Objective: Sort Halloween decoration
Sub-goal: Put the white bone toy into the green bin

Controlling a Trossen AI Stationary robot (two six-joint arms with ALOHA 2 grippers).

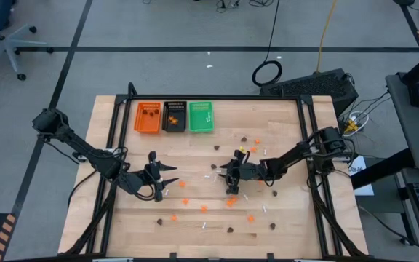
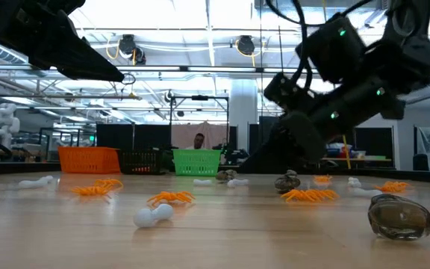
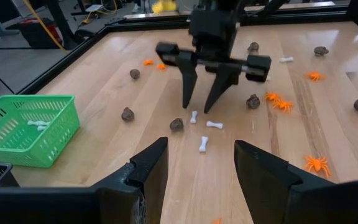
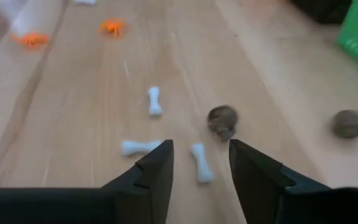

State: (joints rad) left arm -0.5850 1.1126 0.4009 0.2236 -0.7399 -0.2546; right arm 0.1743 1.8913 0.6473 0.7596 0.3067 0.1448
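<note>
**Q:** Where does the target trinket lie?

**A:** A white bone [image 4: 200, 163] rests flat on the worktop [image 1: 282, 233], directly ahead of the right pincer [image 4: 199, 163] and between its two fingers. Its long axis runs roughly along the pincer's line of approach, slightly skewed. A second bone [image 4: 140, 147] lies crosswise just beside one finger, a third bone [image 4: 155, 101] farther ahead, and a brown skull [image 4: 222, 121] close by.

**Q:** Which arm is nearer, and how is it posed?

**A:** The right arm; its pincer [image 1: 233, 175] is reached to mid-worktop and tilted well forward, fingers parted and holding nothing. The left pincer [image 1: 158, 177] waits well apart, also released and empty.

**Q:** And the destination?

**A:** Probably the green tray [image 1: 201, 116], which already holds bones, beside the black tray [image 1: 174, 116] and the orange tray [image 1: 148, 117] at the far edge.
</note>
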